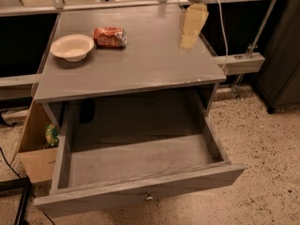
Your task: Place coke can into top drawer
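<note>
The coke can (110, 36), red-orange and dented, lies on its side on the grey table top (140, 64), at the back left. The top drawer (140, 161) is pulled out wide below the table top and holds a black object at its back left; its front panel has a small metal knob (149, 197). My gripper (189, 37), cream with a white wrist above it, hangs over the back right of the table top, well to the right of the can. It holds nothing that I can see.
A cream round bowl (71, 47) stands just left of the can. A brown cardboard box (35, 149) with a green-yellow packet (51, 135) sits left of the drawer. A dark cabinet (281, 55) stands at the right, on speckled floor.
</note>
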`<state>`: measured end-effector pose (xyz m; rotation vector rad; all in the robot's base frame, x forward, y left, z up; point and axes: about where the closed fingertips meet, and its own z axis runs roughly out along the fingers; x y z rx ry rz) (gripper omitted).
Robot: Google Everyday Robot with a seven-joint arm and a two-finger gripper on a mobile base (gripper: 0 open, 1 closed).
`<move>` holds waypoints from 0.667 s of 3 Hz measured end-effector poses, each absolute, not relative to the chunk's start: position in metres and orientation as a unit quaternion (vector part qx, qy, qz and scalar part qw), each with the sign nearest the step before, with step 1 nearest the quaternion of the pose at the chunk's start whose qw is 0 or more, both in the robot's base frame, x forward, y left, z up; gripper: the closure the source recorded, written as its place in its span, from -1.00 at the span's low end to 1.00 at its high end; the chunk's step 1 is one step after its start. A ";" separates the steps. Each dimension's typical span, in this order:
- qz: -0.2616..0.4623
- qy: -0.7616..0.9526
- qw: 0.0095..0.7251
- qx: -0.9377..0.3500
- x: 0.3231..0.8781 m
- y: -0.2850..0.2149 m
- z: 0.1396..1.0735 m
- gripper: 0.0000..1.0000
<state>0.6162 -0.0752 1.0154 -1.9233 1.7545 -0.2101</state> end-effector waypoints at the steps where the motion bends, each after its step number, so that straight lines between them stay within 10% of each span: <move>1: -0.077 0.635 0.284 -0.714 0.640 -0.062 1.018 -1.00; 2: -0.067 0.625 0.303 -0.716 0.668 -0.046 1.017 -1.00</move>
